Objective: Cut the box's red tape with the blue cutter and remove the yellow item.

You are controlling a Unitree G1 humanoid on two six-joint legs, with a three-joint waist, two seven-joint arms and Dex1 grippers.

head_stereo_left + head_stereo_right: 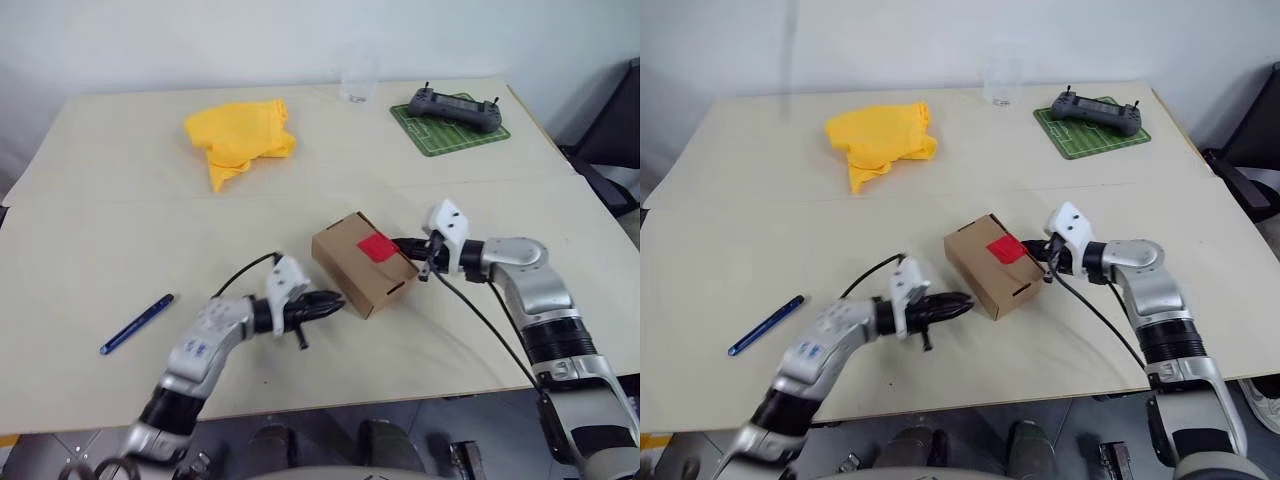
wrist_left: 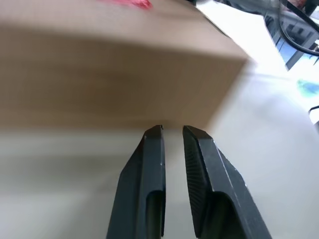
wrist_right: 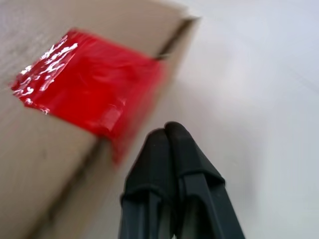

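Note:
The brown cardboard box lies mid-table with the red tape on its top near the right edge. My left gripper points at the box's near left side, fingertips just short of it; in the left wrist view its fingers stand a narrow gap apart with nothing between. My right gripper is shut and empty, its tip beside the box's right edge close to the tape. The blue cutter lies on the table far to the left, away from both grippers. The yellow item is in view.
A crumpled yellow cloth lies at the back left. A clear glass stands at the back edge, and a green mat with a grey controller sits at the back right. Black cables trail from both wrists.

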